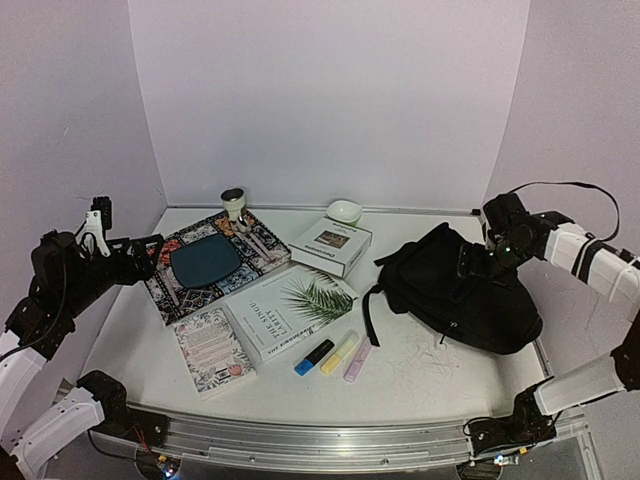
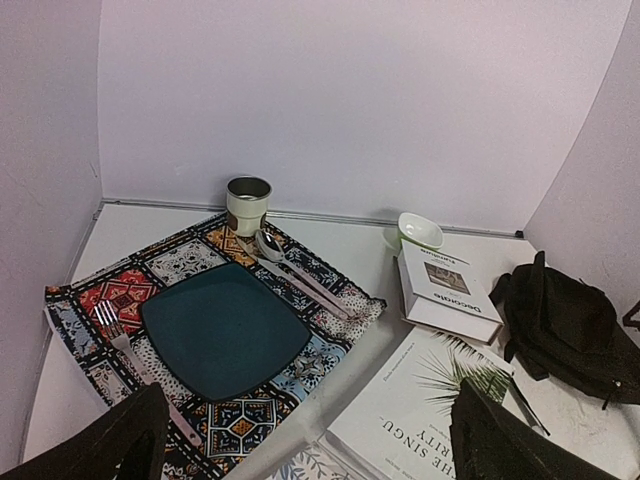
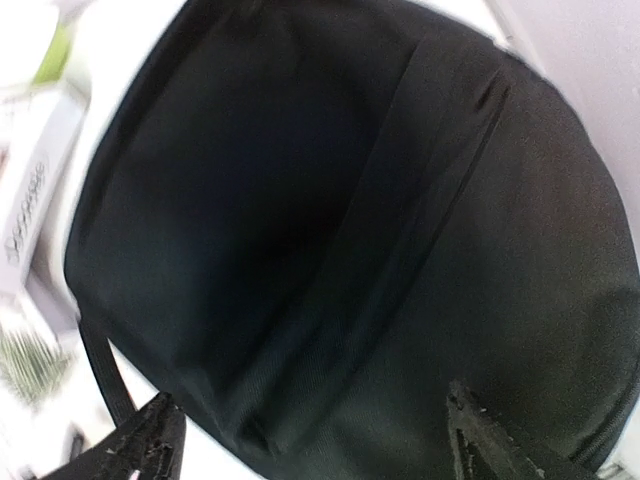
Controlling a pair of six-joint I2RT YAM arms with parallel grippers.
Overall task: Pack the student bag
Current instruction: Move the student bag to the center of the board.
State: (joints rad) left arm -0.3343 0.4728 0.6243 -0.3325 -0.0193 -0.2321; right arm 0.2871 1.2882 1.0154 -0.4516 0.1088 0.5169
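Observation:
The student bag is a large black fabric backpack lying on the right side of the table, its strap trailing to the left. My right gripper hovers just over the bag's top. In the right wrist view its two fingertips stand wide apart and the bag's black fabric fills the frame beyond them; this right gripper is open and grips nothing. My left gripper hangs at the far left above the mat's edge, and in its own view the left gripper is open and empty.
A patterned mat carries a teal plate, cutlery and a cup. A white bowl and a white book lie behind. A palm-leaf book, a floral book and three highlighters lie in front.

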